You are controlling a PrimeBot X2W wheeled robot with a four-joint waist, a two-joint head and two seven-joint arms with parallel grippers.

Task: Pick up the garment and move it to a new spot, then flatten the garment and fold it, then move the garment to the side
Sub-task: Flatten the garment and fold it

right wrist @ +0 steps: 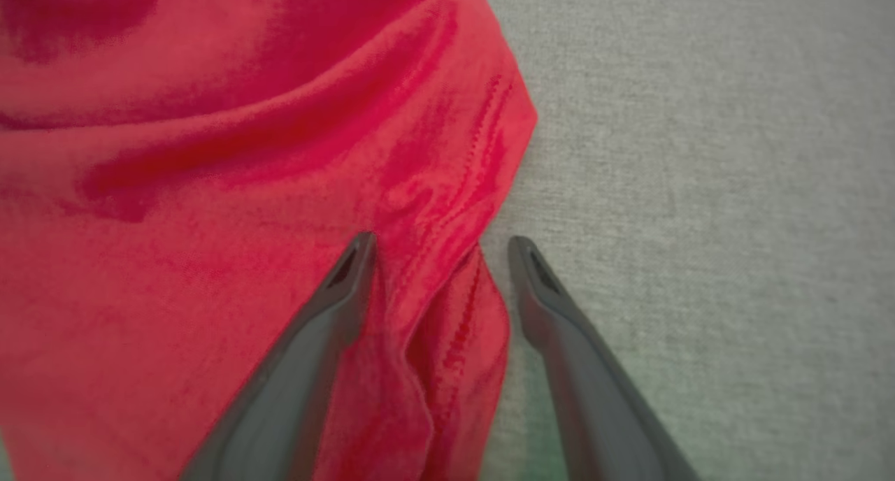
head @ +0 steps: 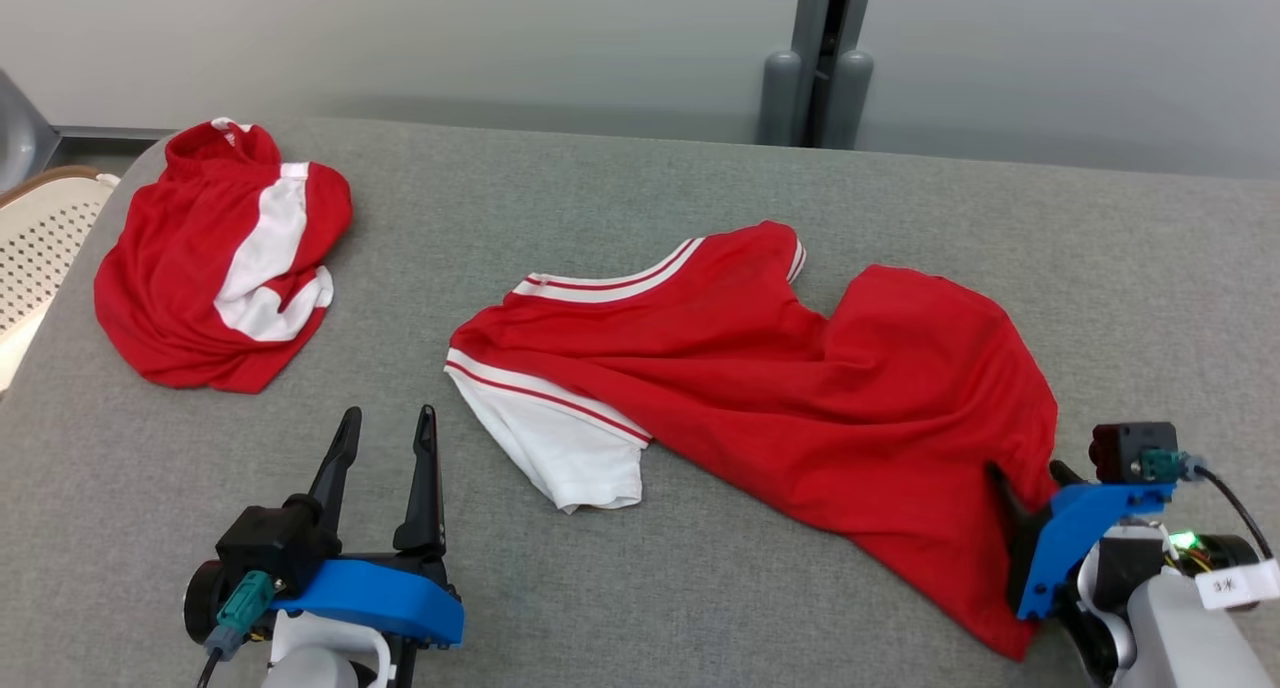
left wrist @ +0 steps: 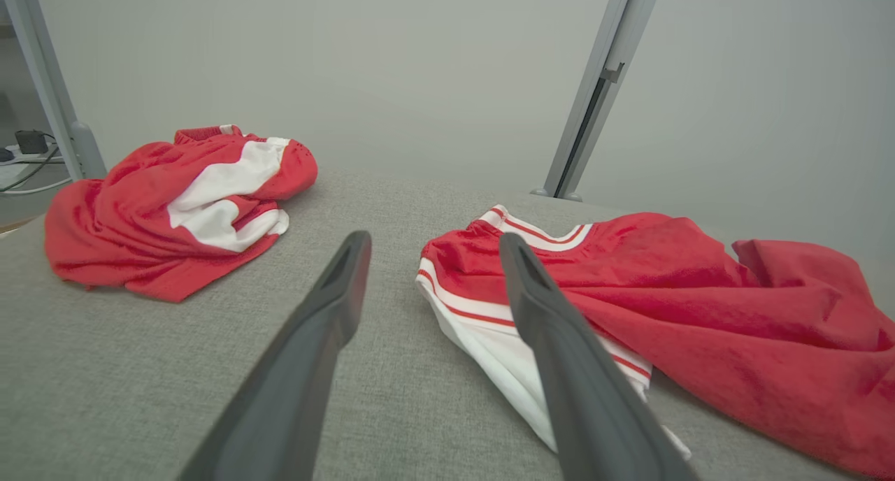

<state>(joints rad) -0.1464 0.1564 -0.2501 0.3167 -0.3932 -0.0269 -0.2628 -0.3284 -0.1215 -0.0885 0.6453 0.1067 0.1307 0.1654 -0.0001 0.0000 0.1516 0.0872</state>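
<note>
Straddling garment (head: 800, 388) hem fold (right wrist: 447, 313) with our right jaws, wide, not yet closed; garment's long axis runs across desk (head: 700, 608) toward our left jaws, wide, empty, sleeve (head: 570, 458) just beside.

Head view: the fingers (head: 1008, 503) of my right gripper (head: 1025, 470) are over the hem of the garment (head: 800, 388), both tips in plain view. Right wrist view is soft, and the garment runs off its left, top and bottom edges. A fold stands between the fingers, and I can't tell whether either one touches it. Left wrist view: one finger of my left gripper (left wrist: 433, 247) covers part of the white sleeve (left wrist: 482, 355). The label (head: 1235, 585) on my right arm is too small to read.
</note>
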